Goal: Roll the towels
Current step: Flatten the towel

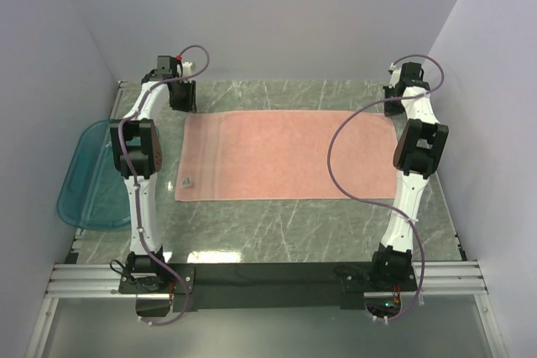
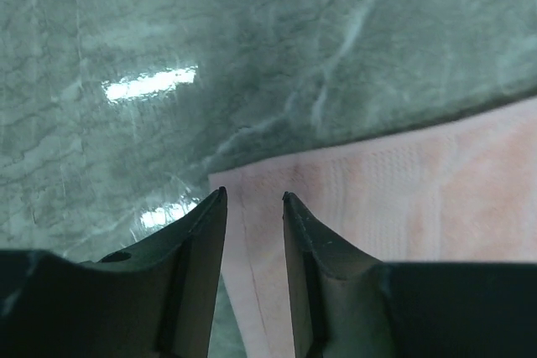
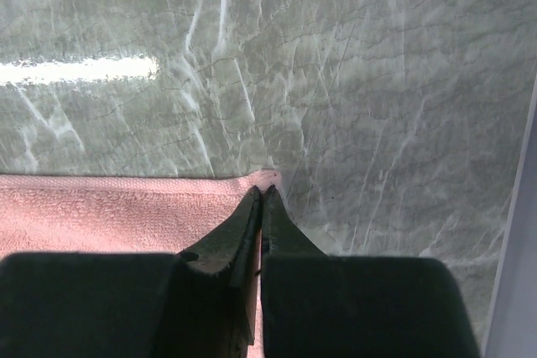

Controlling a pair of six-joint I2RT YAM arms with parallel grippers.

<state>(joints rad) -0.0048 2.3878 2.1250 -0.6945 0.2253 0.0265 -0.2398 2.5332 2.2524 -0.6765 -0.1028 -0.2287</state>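
Observation:
The salmon-pink towel lies flat and spread out on the marble table, with its small label near the front left corner. My left gripper is at the towel's far left corner. In the left wrist view it is open, its jaws straddling the corner of the towel. My right gripper is at the far right corner. In the right wrist view it is shut, with the corner of the towel pinched between its jaws.
A teal translucent tray hangs over the table's left edge, beside the left arm. Grey walls stand close on the left, right and back. The green marble table shows in front of the towel.

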